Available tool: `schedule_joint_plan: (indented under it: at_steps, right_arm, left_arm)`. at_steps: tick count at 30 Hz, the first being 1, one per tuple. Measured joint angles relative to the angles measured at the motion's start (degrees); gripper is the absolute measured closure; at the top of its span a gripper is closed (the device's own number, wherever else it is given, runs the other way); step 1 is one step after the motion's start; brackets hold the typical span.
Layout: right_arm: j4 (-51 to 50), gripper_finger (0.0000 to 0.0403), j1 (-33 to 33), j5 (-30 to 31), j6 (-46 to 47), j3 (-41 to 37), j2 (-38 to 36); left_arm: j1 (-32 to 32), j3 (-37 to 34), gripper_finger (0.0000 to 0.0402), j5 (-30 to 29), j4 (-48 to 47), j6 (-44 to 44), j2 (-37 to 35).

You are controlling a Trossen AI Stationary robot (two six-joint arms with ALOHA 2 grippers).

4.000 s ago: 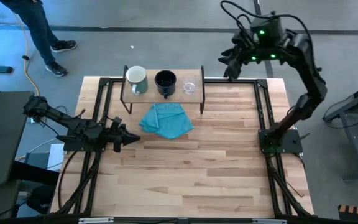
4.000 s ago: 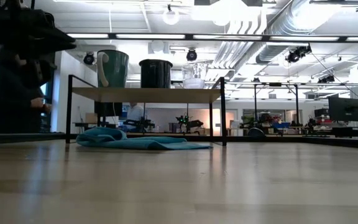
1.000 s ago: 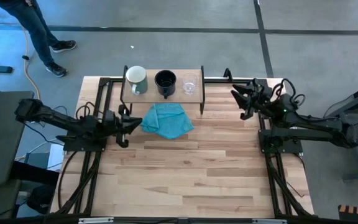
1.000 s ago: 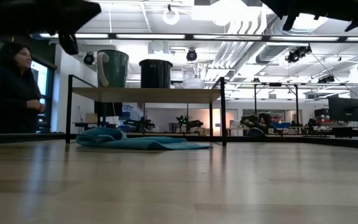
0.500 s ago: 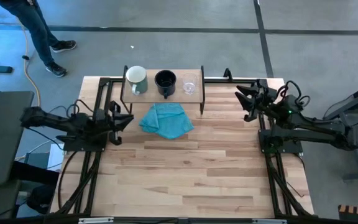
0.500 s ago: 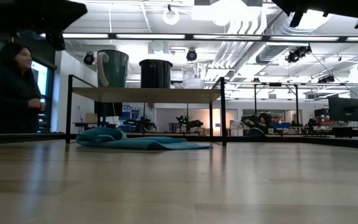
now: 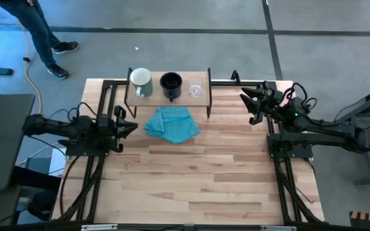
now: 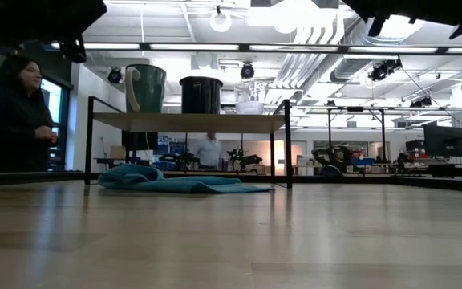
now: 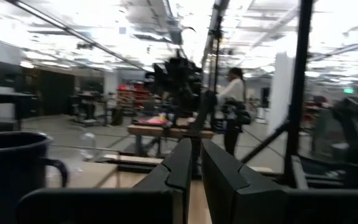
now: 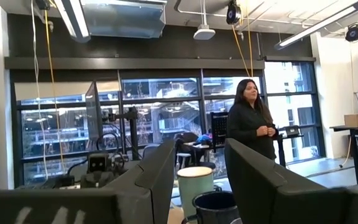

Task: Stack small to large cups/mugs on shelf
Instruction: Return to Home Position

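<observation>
Three cups stand in a row on the low wooden shelf [image 7: 169, 94] at the table's far edge: a pale mug [image 7: 140, 82] on the left, a black mug [image 7: 171, 84] in the middle, a small clear glass cup [image 7: 196, 88] on the right. Each rests on its base. My left gripper [image 7: 133, 124] hovers shut near the table's left edge, pointing toward the right edge. My right gripper [image 7: 246, 106] hovers open near the far right corner, with nothing between its fingers [image 10: 160, 174]. Its wrist view shows the pale mug [image 10: 194, 182] and the black mug [image 10: 216, 205] ahead.
A crumpled teal cloth [image 7: 172, 124] lies on the table just in front of the shelf, between the two grippers. Black frame rails [image 7: 106, 96] run along both table sides. A person [image 8: 10, 120] stands beyond the left side; the same person's legs [image 7: 44, 32] show on the floor behind.
My left gripper has risen, staying shut and rolling a little. The cups and the cloth have kept still; my right arm has moved lower.
</observation>
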Motion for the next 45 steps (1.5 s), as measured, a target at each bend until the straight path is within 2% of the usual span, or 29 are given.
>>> schedule_joint_plan:
  at_steps: [5, 12, 17, 27, 38, 45]
  right_arm:
    - [2.1, 0.0269, 0.0, 0.0, 0.1, 0.0, 0.8]
    - [2.1, 0.0269, 1.7, 0.0, -0.3, 0.0, 0.7]
    - [0.9, 0.0269, 3.0, 0.0, -0.8, 0.0, 0.6]
    - [-0.4, 0.0269, 3.5, 0.5, -2.7, 0.0, -0.9]
    - [-2.8, 0.0269, 3.5, 1.3, -2.9, 0.0, -0.9]
    - [-3.5, 0.0269, 3.5, 1.3, -2.6, 0.0, -0.9]
  left_arm:
    - [3.9, 0.0, 0.0376, 7.7, 0.9, -2.6, 2.7]
    - [6.9, 0.0, 0.0376, 13.0, 1.3, -4.0, 5.4]
    - [8.4, 0.0, 0.0376, 12.3, -3.7, -3.1, 2.2]
    - [8.7, 0.0, 0.0376, 12.1, -14.9, -3.0, -11.4]
    - [8.6, 0.7, 0.0376, 11.9, -21.3, -2.9, -11.4]
    - [8.6, 0.7, 0.0376, 9.2, -25.1, -2.9, -11.3]
